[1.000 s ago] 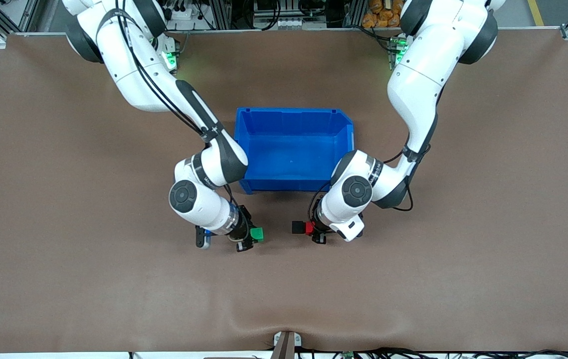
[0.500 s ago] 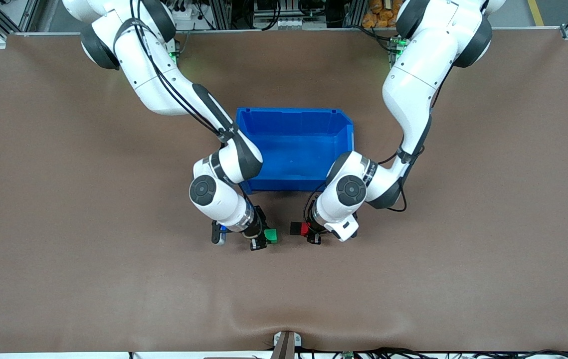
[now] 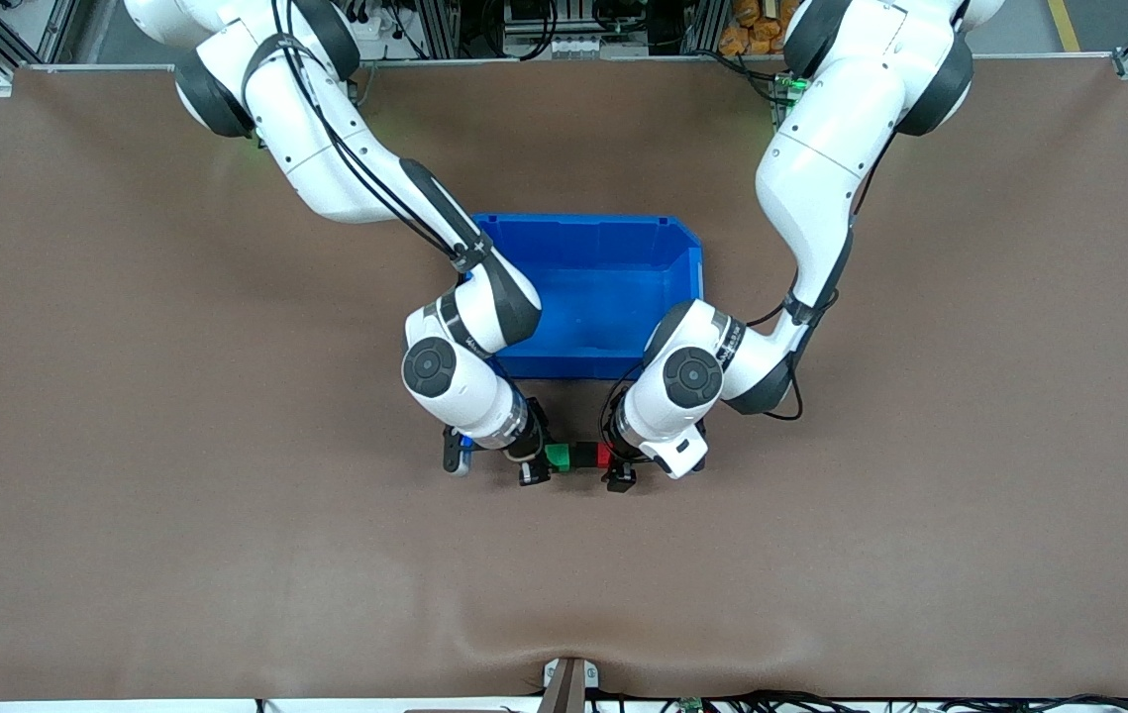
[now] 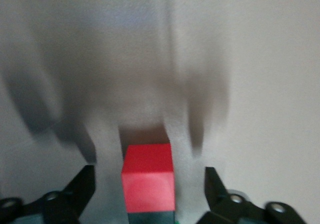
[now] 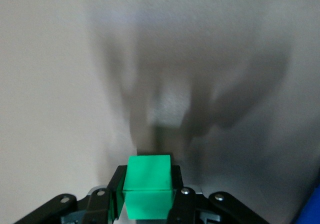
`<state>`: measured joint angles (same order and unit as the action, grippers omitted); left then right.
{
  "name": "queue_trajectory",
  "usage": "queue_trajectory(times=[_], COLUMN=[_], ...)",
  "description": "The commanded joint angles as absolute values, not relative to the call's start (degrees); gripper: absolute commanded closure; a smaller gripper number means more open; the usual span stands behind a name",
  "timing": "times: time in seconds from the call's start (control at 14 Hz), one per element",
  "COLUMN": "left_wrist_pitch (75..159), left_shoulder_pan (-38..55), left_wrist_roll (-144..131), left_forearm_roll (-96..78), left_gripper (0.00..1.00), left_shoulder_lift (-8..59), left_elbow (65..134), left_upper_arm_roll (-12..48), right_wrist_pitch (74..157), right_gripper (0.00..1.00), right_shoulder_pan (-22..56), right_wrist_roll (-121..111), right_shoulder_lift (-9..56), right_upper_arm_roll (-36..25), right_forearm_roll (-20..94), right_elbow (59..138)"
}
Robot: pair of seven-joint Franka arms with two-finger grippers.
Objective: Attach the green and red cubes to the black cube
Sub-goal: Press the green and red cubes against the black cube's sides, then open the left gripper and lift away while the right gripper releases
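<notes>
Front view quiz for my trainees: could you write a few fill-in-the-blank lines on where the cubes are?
The black cube sits between the green cube and the ___ cube.
The right pincer is shut on the ___ cube.
The three cubes are nearer to the front camera than the blue ___.
Missing words: red; green; bin

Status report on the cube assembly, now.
Right gripper shut on green cube. Left gripper open around red cube. Black cube sits between green and red, all in a row. Nothing in the way.
</notes>
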<state>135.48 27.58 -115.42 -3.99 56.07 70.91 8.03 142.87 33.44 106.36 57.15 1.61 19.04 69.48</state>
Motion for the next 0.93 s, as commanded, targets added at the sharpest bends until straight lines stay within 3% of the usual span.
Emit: queue_trajectory(times=[0.0,0.21,0.29,0.36,0.43,0.5,0.86], left_wrist_pitch=[129.04,126.13,125.78,124.99,123.94,122.79,116.3], left_shoulder_pan=[26.55,25.49,25.05,24.09,22.86,21.81,15.74], left_wrist_roll=[-115.49,-114.7,-113.22,-111.9,-110.32,-108.13,-90.21], left_forearm_roll=[-4.31,-3.87,-3.78,-3.78,-3.78,-3.69,-3.78], left_gripper=[0.0,0.0,0.0,0.0,0.0,0.0,0.0], left_shoulder_lift=[52.48,49.58,48.53,47.21,46.33,45.36,38.95], left_elbow=[70.58,70.66,70.66,70.75,70.75,70.75,72.51], left_upper_arm_roll=[7.47,7.47,7.47,7.47,7.47,7.47,7.38], right_wrist_pitch=[142.56,143.09,143.09,143.09,143.09,143.0,142.91], right_gripper=[1.0,1.0,0.82,0.47,0.05,0.0,0.0], right_shoulder_pan=[34.45,34.89,34.98,34.89,34.72,34.46,32.09], right_wrist_roll=[107.31,107.31,107.23,107.23,107.23,106.97,103.99], right_shoulder_lift=[58.62,59.59,59.5,59.5,59.5,59.33,57.92], right_upper_arm_roll=[1.14,1.14,1.06,1.05,1.05,0.88,0.44], right_forearm_roll=[19.78,19.78,19.78,19.78,19.69,19.6,18.9], right_elbow=[68.47,68.29,68.29,68.29,68.29,68.2,67.59])
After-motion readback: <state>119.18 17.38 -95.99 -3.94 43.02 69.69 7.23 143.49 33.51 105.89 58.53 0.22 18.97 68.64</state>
